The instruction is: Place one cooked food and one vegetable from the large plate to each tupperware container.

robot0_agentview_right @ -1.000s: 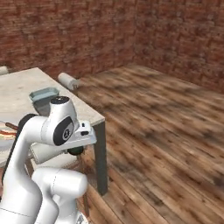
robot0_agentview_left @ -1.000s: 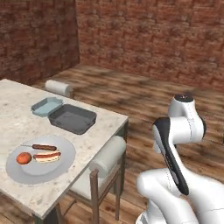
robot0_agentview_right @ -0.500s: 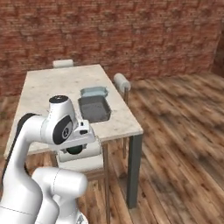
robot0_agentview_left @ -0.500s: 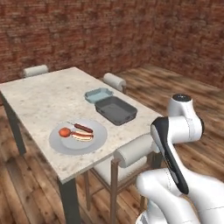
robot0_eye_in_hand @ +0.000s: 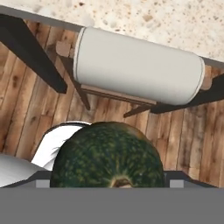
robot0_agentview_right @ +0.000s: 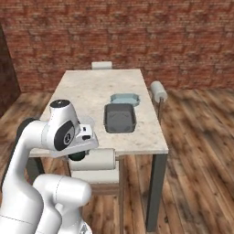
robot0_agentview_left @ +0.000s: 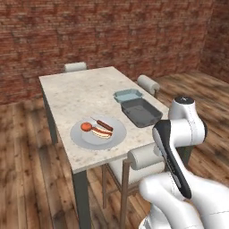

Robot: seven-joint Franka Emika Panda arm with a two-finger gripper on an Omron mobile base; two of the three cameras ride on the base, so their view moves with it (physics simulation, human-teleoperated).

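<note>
The large plate (robot0_agentview_left: 84, 140) lies near the table's front edge with a red-orange tomato (robot0_agentview_left: 86, 127), a hot dog in a pale bun (robot0_agentview_left: 102, 132) and a thin red-brown sausage on a skewer (robot0_agentview_left: 104, 125) on it. To its right stand the dark-grey tupperware container (robot0_agentview_left: 141, 112) (robot0_agentview_right: 119, 118) and, just behind it, the smaller light-blue one (robot0_agentview_left: 128, 95) (robot0_agentview_right: 124, 98). My gripper (robot0_agentview_right: 78, 154) hangs folded close to my body, off the table's front edge and just short of a chair back. It is shut on the dark green ball (robot0_eye_in_hand: 109, 162) (robot0_agentview_right: 77, 156), which hides the fingertips.
A padded chair back (robot0_eye_in_hand: 138, 65) (robot0_agentview_left: 143, 155) (robot0_agentview_right: 93, 161) stands just ahead of the hand at the table's front edge. Another chair (robot0_agentview_left: 147, 82) (robot0_agentview_right: 158, 90) is at the right side and one (robot0_agentview_left: 75, 66) at the far end. Wooden floor surrounds the marble table (robot0_agentview_left: 76, 94); brick walls stand behind.
The whole scene has shifted as the base drove round, so the table now lies straight ahead. My arm's pose and its hold on the green ball look unchanged.
</note>
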